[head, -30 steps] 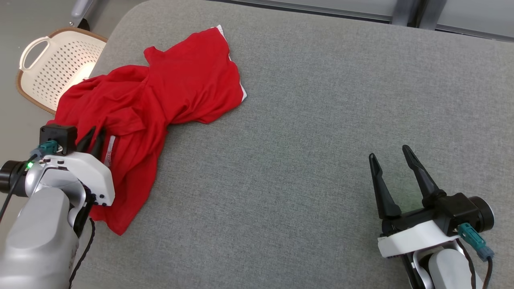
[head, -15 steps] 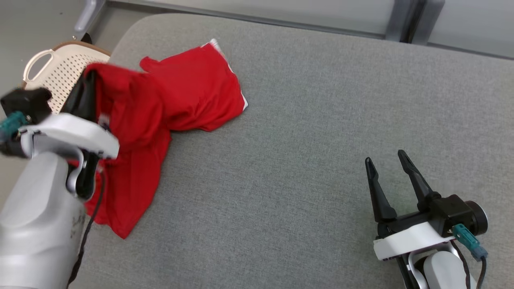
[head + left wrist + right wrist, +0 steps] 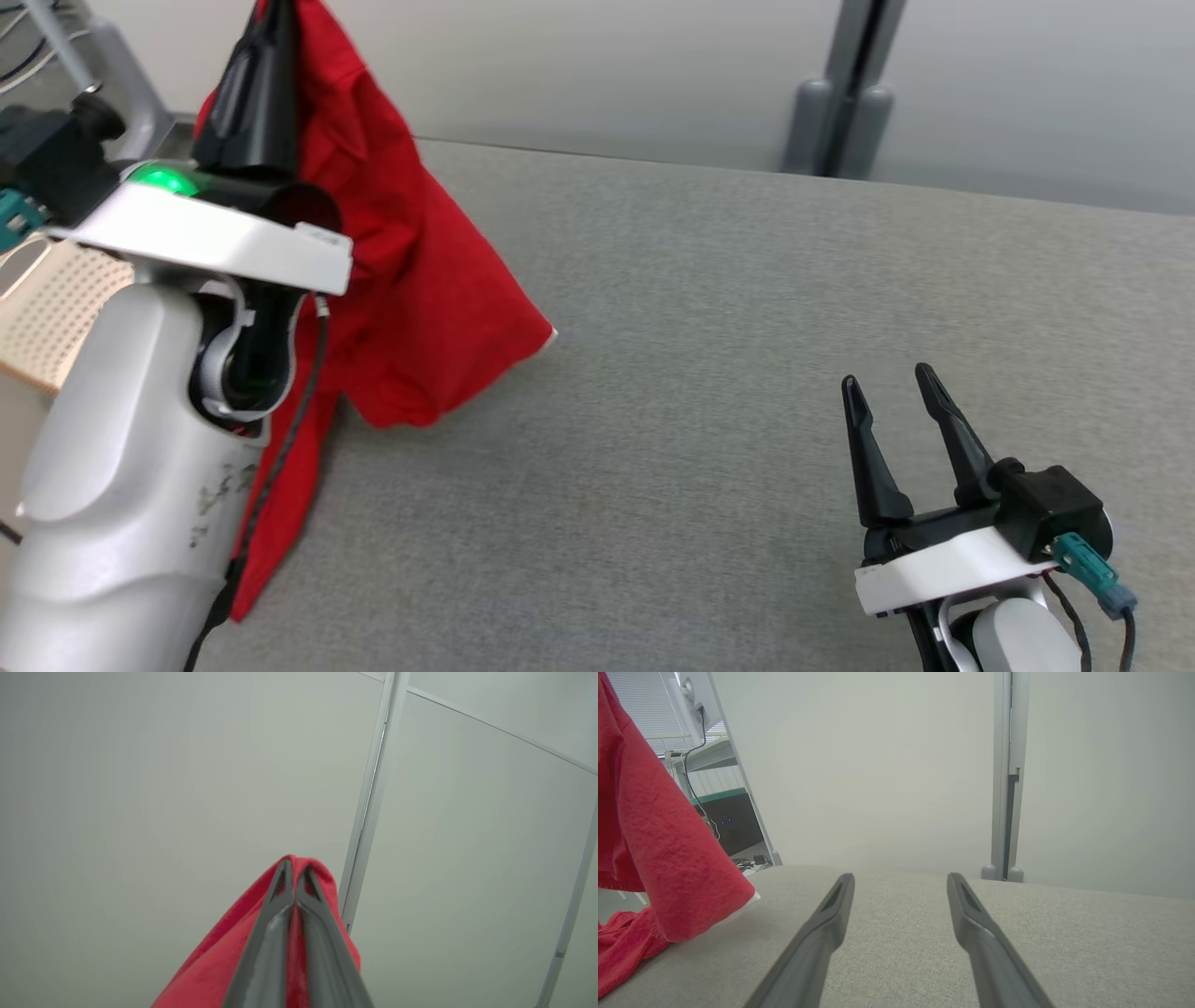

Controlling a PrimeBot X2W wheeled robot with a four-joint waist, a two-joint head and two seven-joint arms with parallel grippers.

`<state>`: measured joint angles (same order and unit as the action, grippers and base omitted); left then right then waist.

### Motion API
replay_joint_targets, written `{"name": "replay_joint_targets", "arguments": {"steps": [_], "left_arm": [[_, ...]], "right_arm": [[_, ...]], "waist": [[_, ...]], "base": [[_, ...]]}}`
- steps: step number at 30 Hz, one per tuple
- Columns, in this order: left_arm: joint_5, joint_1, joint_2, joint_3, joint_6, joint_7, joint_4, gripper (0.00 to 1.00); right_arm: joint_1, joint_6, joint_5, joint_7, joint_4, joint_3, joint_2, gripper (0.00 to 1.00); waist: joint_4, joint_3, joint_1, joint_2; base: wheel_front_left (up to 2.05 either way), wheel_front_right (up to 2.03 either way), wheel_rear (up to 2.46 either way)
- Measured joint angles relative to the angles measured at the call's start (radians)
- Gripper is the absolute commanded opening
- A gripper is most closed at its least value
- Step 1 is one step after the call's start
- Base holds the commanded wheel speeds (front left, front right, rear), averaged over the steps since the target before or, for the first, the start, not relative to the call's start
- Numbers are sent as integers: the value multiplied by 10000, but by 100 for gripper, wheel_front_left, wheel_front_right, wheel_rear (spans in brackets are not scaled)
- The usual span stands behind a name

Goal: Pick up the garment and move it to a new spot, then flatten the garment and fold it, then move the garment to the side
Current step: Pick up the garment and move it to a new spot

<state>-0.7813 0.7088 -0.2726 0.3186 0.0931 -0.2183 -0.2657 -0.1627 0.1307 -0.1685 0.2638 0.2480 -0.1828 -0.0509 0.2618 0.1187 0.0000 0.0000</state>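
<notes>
garment: red, hanging in the upper left of the head view, pinched at its top. it drapes in a cone down to the table. its lower folds lie on the cloth at the left edge.
white-trimmed corner: sticks out to the right, low over the table. i can't tell whether it touches.
left gripper: raised high with the fingers pressed together on a fold of the garment. red cloth wraps both sides of the tips in the left wrist view.
right gripper: lower right of the head view, low over the table and well apart from the garment. its fingers are spread with nothing between them.
handling: looks light, limp and thin. it should sag and bunch from a single pinch and slide easily over the grey cloth. it's not fragile, but one thin fold could slip out of the grip.
where to hold: for flattening, a second pinch at an edge would help, such as the trimmed corner or the hem. that would let it spread between two points.
step: a judgement. this is the pick-up and carry to a new spot. flattening, folding and moving aside are not yet done.
risk: the trailing tail may drag or snag at the table edge near the basket.
</notes>
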Motion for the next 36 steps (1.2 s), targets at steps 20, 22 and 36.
{"name": "replay_joint_targets", "arguments": {"steps": [20, 22, 36], "left_arm": [[2251, 1336, 2190, 2782, -1875, -192, -2207, 0], [1981, 1205, 2242, 3381, -1923, -290, -2487, 0], [-1041, 1363, 2265, 7436, -1894, -433, -614, 100]], "right_arm": [[-102, -2, -1406, 0, -504, 349, 4, 100], [-227, 0, -1521, 0, -552, 309, 8, 100], [-420, 0, -1733, 0, -510, 290, 17, 100]], "waist": [[-3292, -255, 0, 0], [-3652, -163, 0, 0], [-4460, 452, 0, 0]], "base": [[0, 0, 0], [0, 0, 0], [0, 0, 0]]}}
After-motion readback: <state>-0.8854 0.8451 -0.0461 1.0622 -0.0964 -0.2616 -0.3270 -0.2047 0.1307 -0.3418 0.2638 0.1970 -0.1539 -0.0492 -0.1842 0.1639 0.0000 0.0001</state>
